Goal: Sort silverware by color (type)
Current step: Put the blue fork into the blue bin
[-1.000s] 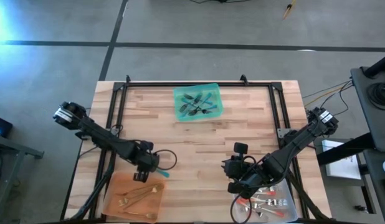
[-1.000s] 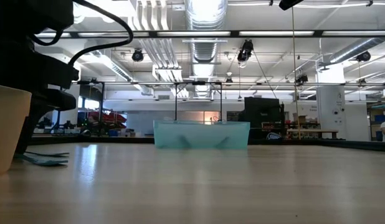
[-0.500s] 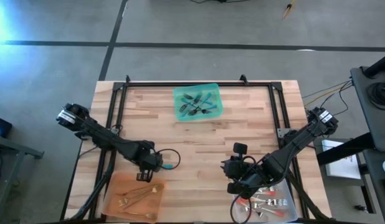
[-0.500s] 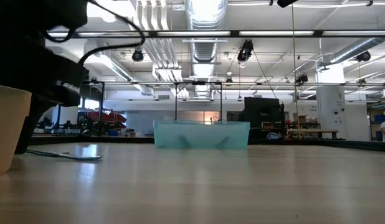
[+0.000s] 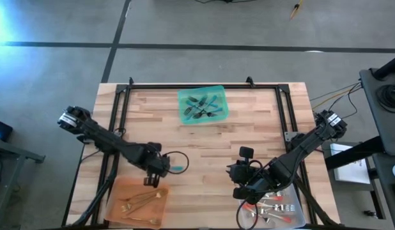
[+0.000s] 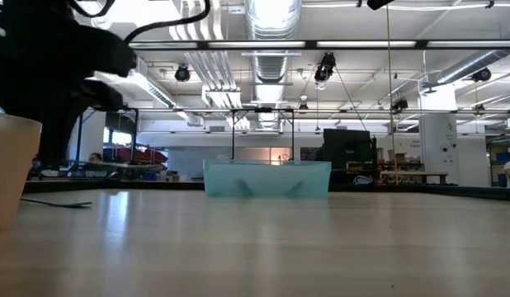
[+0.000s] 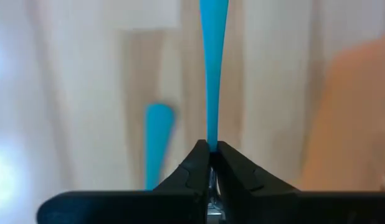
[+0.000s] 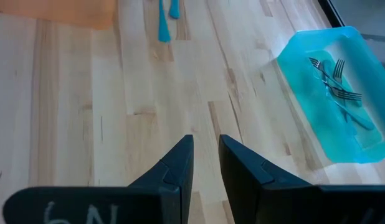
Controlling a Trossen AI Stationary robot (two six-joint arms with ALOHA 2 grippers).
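High view: overhead, looking straight down on the whole counter (image 5: pixel 204 144), teal tray (image 5: pixel 202 105) at upper centre. Low view: level with the counter top, facing the room, the same teal tray at mid-frame. Left wrist view: very close, past its pincer (image 7: pixel 210 163) onto blurred boards. Right wrist view: farther off, showing that tray at upper right

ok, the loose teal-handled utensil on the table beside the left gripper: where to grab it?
Mid-handle, straight down from above, closing across its width: the teal-handled utensil lies flat and slim on the table. The left gripper is shut on another teal utensil.
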